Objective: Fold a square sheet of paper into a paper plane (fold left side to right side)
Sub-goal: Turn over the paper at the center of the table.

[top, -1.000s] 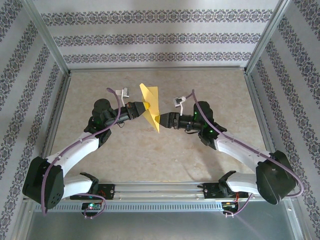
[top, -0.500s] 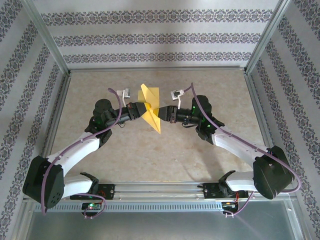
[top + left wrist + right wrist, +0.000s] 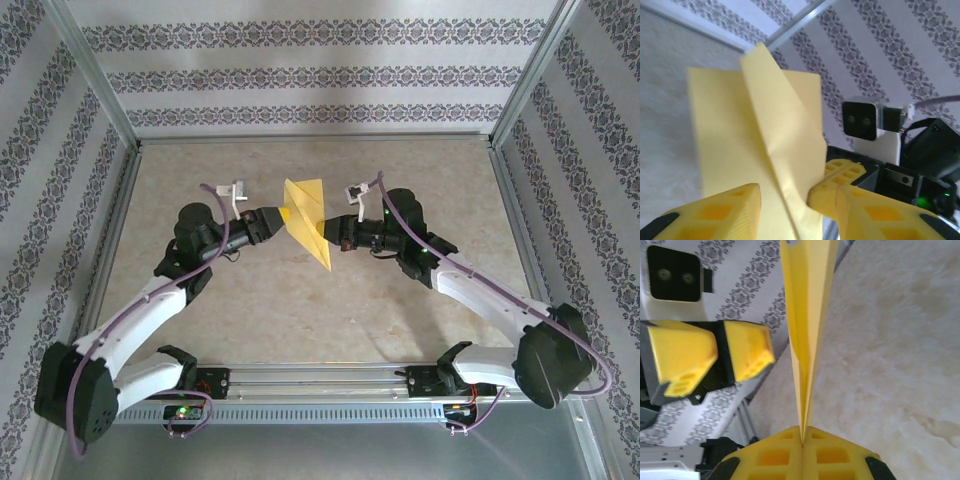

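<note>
The square sheet of paper (image 3: 305, 213) is yellow, folded into a pointed, creased shape, and is held up on edge above the table's middle. My right gripper (image 3: 334, 233) is shut on its right edge; in the right wrist view the folded layers (image 3: 807, 315) rise straight out of the pinched right gripper (image 3: 802, 442). My left gripper (image 3: 279, 214) stands open at the paper's left edge. In the left wrist view the paper (image 3: 755, 125) hangs loose between the spread jaws of the left gripper (image 3: 800, 210), and the right gripper's fingers (image 3: 845, 172) pinch it at its right edge.
The beige table (image 3: 300, 310) is fenced by metal frame rails (image 3: 120, 190) and patterned walls. Both arms reach in from the near edge and meet at the middle. The left gripper (image 3: 722, 360) shows close beside the paper in the right wrist view.
The right gripper has closed on the paper's right edge. The left gripper has opened, let go and drawn back a little to the left. The paper has shifted slightly right.
</note>
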You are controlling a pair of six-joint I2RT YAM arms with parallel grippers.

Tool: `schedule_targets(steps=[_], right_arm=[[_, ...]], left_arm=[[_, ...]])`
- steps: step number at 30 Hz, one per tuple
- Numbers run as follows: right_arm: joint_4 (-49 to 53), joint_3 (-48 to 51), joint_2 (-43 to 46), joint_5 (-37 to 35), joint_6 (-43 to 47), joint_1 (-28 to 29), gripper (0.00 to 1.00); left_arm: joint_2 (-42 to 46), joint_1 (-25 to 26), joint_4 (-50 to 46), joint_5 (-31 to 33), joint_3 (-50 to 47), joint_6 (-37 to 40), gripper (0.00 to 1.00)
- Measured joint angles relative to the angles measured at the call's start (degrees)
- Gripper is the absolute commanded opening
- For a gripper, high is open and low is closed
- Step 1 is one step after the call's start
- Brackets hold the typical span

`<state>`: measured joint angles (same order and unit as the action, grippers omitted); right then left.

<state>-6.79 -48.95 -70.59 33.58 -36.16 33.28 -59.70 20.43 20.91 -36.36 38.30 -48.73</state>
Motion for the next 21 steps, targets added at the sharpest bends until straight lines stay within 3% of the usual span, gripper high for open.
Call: schedule_targets(steps=[5,9,15,21], right_arm=[[13.75,-4.7,1.49,-12.02,9.03,4.24,0.02],[27.56,-11.98,-1.81,-30.88,18.12,12.35,0.02],[42.73,-20.83,-16.17,-59.04,27.15,21.42,0.02],[51.82,-25.46,-33.22,-76.46,32.3,25.92,0.0]], left_arm=[[8.52,-0.68,-10.01,9.51,-0.68,4.48,0.51],[15.72,-0.68,-15.08,18.71,-3.5,5.51,0.51],[24.11,-0.68,-20.72,30.64,-7.96,5.42,0.52],[27.96,-0.7,-23.87,37.0,-8.74,5.35,0.52]])
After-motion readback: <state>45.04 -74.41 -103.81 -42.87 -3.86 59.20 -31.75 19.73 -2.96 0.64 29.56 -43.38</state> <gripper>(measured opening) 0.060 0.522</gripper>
